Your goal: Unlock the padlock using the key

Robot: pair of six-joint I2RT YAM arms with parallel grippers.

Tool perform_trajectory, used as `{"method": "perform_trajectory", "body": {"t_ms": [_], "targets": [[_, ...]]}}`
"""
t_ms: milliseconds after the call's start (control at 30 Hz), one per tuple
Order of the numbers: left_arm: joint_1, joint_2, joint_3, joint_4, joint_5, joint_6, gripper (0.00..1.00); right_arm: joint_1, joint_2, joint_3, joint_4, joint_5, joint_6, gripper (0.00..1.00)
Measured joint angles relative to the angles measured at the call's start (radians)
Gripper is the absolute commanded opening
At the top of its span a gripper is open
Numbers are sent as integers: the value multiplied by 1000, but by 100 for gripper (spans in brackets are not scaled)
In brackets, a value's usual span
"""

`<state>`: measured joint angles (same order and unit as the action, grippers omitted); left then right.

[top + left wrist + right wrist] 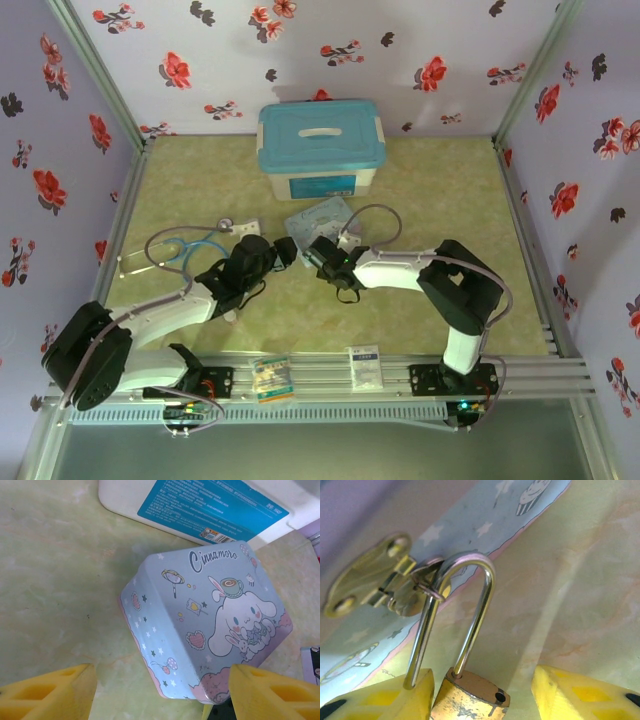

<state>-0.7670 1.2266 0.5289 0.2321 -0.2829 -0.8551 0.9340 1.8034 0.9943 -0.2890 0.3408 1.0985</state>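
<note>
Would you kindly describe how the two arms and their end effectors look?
Left arm and right arm share white shells, black joints and black bases; grey cables loop beside each. The left end effector and right end effector carry yellow fingers with lattice-like cut-outs.

Cartoon tin (210, 625) near lidded box (320, 150), perhaps stethoscope (200, 243)

The left arm (165, 312) and right arm (400, 270) are bent inward — left gripper (162, 687) is spread wide, right gripper (482, 692) parted.
</note>
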Motion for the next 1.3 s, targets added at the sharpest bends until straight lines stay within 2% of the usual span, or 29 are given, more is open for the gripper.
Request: {"method": "perform_trajectory", "body": {"t_ms": [133, 267, 533, 633, 867, 933, 1033, 1167, 1200, 1300], "targets": [[1, -21, -28, 5, 7, 0, 71, -3, -5, 1, 0, -9, 65, 54], [3, -56, -58, 7, 8, 0, 71, -5, -16, -7, -2, -10, 110, 46], [16, -88, -87, 23, 11, -2, 71, -4, -31, -17, -21, -14, 126, 49], [17, -88, -87, 25, 14, -4, 71, 1, -34, -18, -26, -16, 126, 47], [18, -89, -89, 29, 14, -4, 71, 7, -32, -28, -23, 14, 153, 37], [21, -88, -89, 29, 15, -4, 71, 12, -32, -35, -15, 30, 171, 29], [22, -87, -87, 23, 15, -2, 71, 18, -40, -57, 10, 52, 194, 27], [22, -59, -48, 1, 14, 16, 72, 26, -43, -64, 24, 69, 200, 25], [23, -40, -27, -6, 14, 24, 72, 29, -42, -64, 25, 74, 200, 22], [30, 52, 49, -13, 14, 50, 78, 35, -42, -72, 40, 86, 205, 20]]}}
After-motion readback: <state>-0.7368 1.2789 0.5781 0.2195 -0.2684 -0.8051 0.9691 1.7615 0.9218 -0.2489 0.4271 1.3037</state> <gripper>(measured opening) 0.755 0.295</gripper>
